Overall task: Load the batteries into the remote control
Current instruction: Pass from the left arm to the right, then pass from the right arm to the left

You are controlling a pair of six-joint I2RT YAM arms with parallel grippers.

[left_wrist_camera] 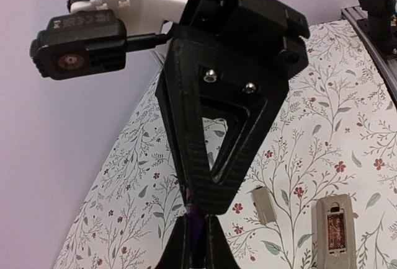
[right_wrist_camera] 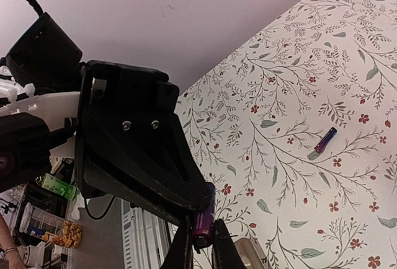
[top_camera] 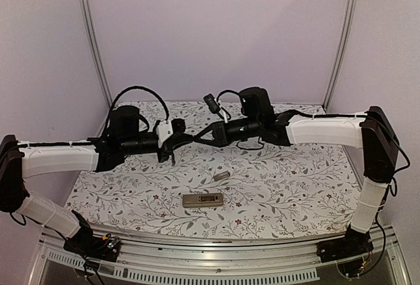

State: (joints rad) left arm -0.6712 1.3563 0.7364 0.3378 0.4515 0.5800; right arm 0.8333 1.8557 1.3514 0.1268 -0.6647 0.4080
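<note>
- Battery (right_wrist_camera: 203,222): small, light, hard and smooth. Likely to roll or twist in a pinch. Best held across the middle, leaving both ends free for seating.
- It is in the air above the desk (top_camera: 295,180), at the point where both tools meet tip to tip.
- Left tool (left_wrist_camera: 193,247): closed on the battery.
- Right tool (right_wrist_camera: 200,244): narrow, fingers against either side of the same battery.
- Second battery (right_wrist_camera: 325,140): loose on the desk, well apart from both tools.
- Remote (top_camera: 202,199): near the front edge, back up, bay open, with the grey cover (top_camera: 221,176) near it.
</note>
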